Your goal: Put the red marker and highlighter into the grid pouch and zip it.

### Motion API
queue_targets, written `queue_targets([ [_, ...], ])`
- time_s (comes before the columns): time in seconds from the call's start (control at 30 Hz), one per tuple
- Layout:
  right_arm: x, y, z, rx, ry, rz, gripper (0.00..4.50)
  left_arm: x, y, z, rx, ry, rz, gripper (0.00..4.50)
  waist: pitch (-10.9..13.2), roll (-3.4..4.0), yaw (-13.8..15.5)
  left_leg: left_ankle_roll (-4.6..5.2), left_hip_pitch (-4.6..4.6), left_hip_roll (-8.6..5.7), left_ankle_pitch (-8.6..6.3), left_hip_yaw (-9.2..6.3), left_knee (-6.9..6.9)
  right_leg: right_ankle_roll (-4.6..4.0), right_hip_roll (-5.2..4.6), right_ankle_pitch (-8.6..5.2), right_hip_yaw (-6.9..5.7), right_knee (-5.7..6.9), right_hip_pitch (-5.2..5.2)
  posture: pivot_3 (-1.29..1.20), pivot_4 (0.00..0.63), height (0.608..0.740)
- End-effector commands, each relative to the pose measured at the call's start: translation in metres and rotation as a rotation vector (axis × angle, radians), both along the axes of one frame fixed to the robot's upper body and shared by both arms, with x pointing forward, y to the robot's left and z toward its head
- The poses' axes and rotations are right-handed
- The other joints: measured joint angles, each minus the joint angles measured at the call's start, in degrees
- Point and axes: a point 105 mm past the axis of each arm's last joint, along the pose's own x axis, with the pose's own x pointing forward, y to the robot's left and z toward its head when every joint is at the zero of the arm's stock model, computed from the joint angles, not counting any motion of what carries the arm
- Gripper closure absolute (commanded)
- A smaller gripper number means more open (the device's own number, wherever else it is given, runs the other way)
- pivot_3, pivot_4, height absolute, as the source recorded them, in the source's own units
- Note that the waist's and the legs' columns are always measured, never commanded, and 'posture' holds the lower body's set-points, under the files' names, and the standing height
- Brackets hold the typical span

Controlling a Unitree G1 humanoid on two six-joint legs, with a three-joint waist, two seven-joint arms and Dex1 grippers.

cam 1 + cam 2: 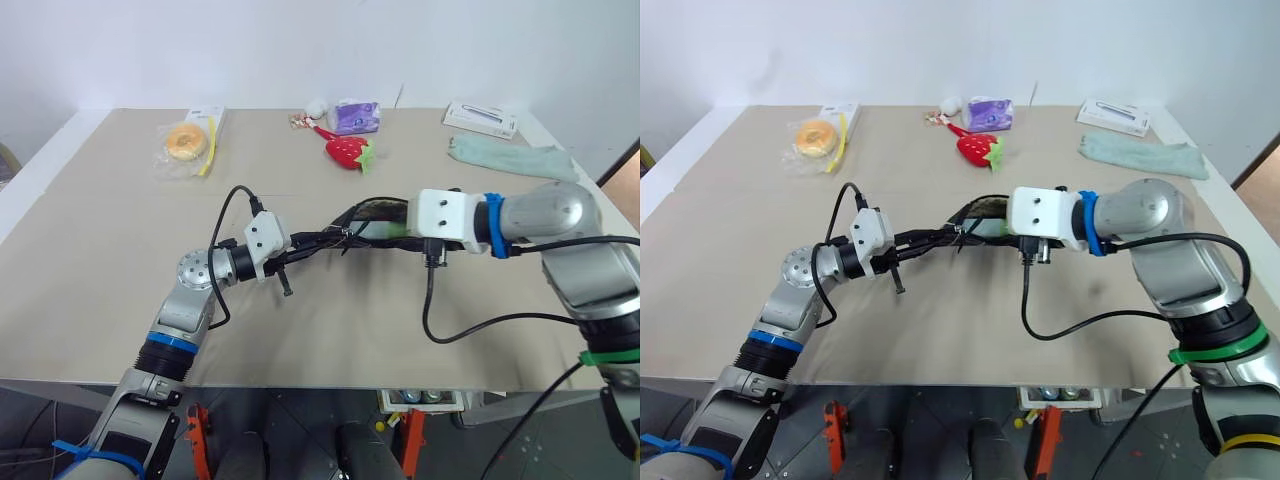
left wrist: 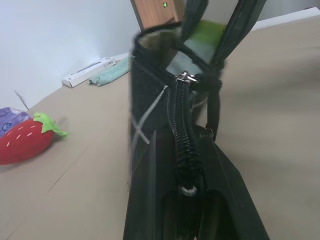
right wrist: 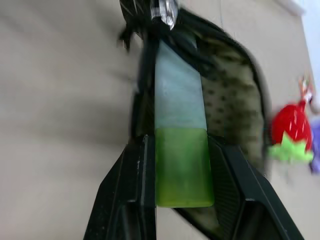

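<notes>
Your left gripper [image 2: 182, 200] is pressed together on the zipper end of the grid pouch [image 2: 150, 110], holding it up off the table [image 1: 120, 260] with the mouth gaping toward your right arm. Your right gripper [image 3: 181, 170] pinches the highlighter [image 3: 181, 145] by its green end; the paler end points into the pouch mouth and sits just at the opening, close beside the metal zipper pull [image 2: 186, 77]. From the head camera you see the two grippers meeting over the middle of the table, the highlighter's green showing between them [image 1: 385, 229].

I cannot find the red marker in your views; whether it lies inside the pouch cannot be told.

You have bare table on every side of the pouch, with wide open room toward the near edge and to your left. A black cable [image 1: 470, 325] hangs in a loop from your right wrist over the table.

Well beyond the pouch, toward the far edge, lie a red strawberry toy [image 1: 346, 151], a purple packet [image 1: 356, 116], a bagged doughnut [image 1: 185, 143], a white box [image 1: 482, 119] and a teal cloth [image 1: 510, 156]. None of them crowds the pouch.
</notes>
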Motion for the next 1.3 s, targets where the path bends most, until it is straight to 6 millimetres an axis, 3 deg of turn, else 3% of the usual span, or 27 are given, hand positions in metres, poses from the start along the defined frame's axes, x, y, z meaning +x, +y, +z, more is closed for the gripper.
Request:
queue_targets([
  [0.03,-0.001,0.009,0.008,-0.014,-0.043,0.035,3.42,-0.004,-0.004,0.015,-0.027,-0.052,-0.017,4.50,0.00,0.00,0.15,0.00,-0.03,-0.02,0.00,-0.01,0.00,0.01,-0.03,-0.01,-0.01,-0.01,-0.01,0.00,0.150,0.739],
  [0.1,-0.001,0.009,0.009,-0.002,-0.047,0.035,3.42,-0.005,-0.003,0.015,-0.027,-0.051,-0.015,4.50,0.00,0.00,0.15,0.00,-0.06,-0.04,0.00,-0.02,0.00,0.01,-0.07,-0.02,-0.03,-0.01,-0.01,0.00,0.150,0.739],
  [0.13,-0.001,0.009,0.010,0.003,-0.047,0.033,2.38,-0.005,-0.002,0.014,-0.028,-0.050,-0.013,4.50,0.00,0.00,0.13,0.00,-0.06,-0.05,0.00,-0.02,0.00,0.01,-0.08,-0.02,-0.02,-0.01,-0.01,0.00,0.150,0.739],
  [0.17,-0.001,0.008,0.010,0.006,-0.047,0.032,2.15,-0.005,-0.002,0.014,-0.028,-0.050,-0.012,4.50,0.00,0.00,0.11,0.00,-0.05,-0.05,-0.01,-0.02,0.00,0.01,-0.08,-0.02,-0.02,-0.01,-0.01,0.00,0.150,0.739],
  [0.3,-0.004,0.006,0.015,0.049,-0.028,0.025,0.12,-0.005,-0.001,0.014,-0.030,-0.046,-0.008,4.50,0.00,0.00,0.07,0.01,-0.04,-0.04,-0.01,-0.03,0.00,-0.01,-0.06,-0.02,-0.05,0.00,-0.02,0.00,0.150,0.739],
  [0.43,-0.009,0.003,0.029,0.173,0.002,0.011,0.05,-0.005,-0.001,0.014,-0.038,-0.039,-0.005,4.50,0.00,0.00,0.07,0.00,-0.03,-0.04,0.00,-0.03,0.01,-0.02,-0.06,0.00,-0.03,0.00,-0.01,0.00,0.150,0.739],
  [0.67,-0.024,0.025,0.024,0.230,0.049,0.097,0.05,-0.005,-0.002,0.014,-0.045,-0.033,-0.008,4.50,0.00,0.01,-0.07,0.00,-0.01,-0.03,0.00,-0.04,0.01,-0.02,-0.04,0.00,-0.03,0.01,0.00,0.00,0.150,0.739],
  [0.87,-0.020,0.038,0.016,0.210,0.048,0.117,0.05,-0.005,-0.003,0.016,-0.046,-0.034,-0.012,4.50,0.00,0.00,-0.03,0.00,-0.01,-0.03,0.00,-0.05,0.03,-0.02,-0.04,0.01,-0.04,0.02,0.01,0.00,0.150,0.739],
  [0.97,-0.011,0.033,0.006,0.148,0.027,0.092,0.96,-0.005,-0.003,0.016,-0.044,-0.037,-0.010,4.50,0.00,0.00,0.01,0.00,-0.01,-0.03,0.00,-0.06,0.03,-0.02,-0.03,0.01,-0.07,0.02,0.01,0.00,0.150,0.739],
  [1.17,-0.008,0.031,0.008,0.142,0.013,0.092,4.13,-0.005,-0.001,0.017,-0.042,-0.039,-0.003,4.50,0.00,0.00,-0.01,0.00,-0.02,-0.02,0.00,-0.06,0.01,-0.02,-0.04,0.01,-0.07,0.02,0.00,0.00,0.150,0.739],
  [1.2,-0.008,0.030,0.008,0.143,0.012,0.092,4.49,-0.005,-0.001,0.017,-0.042,-0.039,-0.002,4.50,0.00,0.00,-0.01,0.00,-0.02,-0.02,0.00,-0.06,0.01,-0.02,-0.04,0.01,-0.07,0.02,0.00,0.00,0.150,0.739],
  [1.3,-0.009,0.029,0.012,0.160,0.012,0.094,4.49,-0.005,-0.001,0.017,-0.041,-0.038,0.000,4.50,0.00,0.00,-0.01,0.00,-0.02,-0.03,0.00,-0.06,0.02,-0.02,-0.04,0.01,-0.06,0.02,0.00,0.00,0.150,0.739],
])
